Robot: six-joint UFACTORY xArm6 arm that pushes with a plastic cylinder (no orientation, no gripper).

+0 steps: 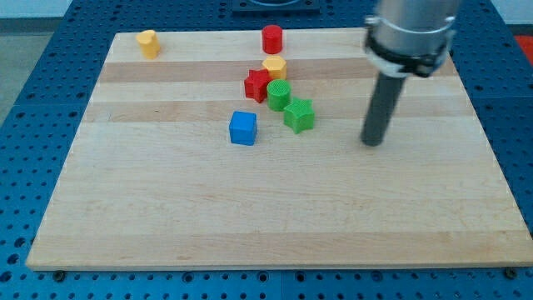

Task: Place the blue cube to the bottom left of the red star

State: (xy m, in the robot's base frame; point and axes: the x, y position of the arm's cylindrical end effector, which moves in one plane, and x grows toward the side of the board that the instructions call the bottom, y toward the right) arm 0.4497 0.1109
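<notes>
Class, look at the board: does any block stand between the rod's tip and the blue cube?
No. My tip sits to the view's right of the blue cube, with bare wood between them. The green star lies just above that line, nearer the view's top.

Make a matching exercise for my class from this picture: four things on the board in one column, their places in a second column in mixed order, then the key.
Things
1. blue cube
2. red cylinder
3. yellow block on its own
4. my tip

Places
A. near the board's top left corner
B. at the board's top edge, above the cluster
C. apart from all blocks, to the view's right of the green star
D. below and slightly left of the red star

Pairs: 1-D, 2-B, 3-A, 4-C
</notes>
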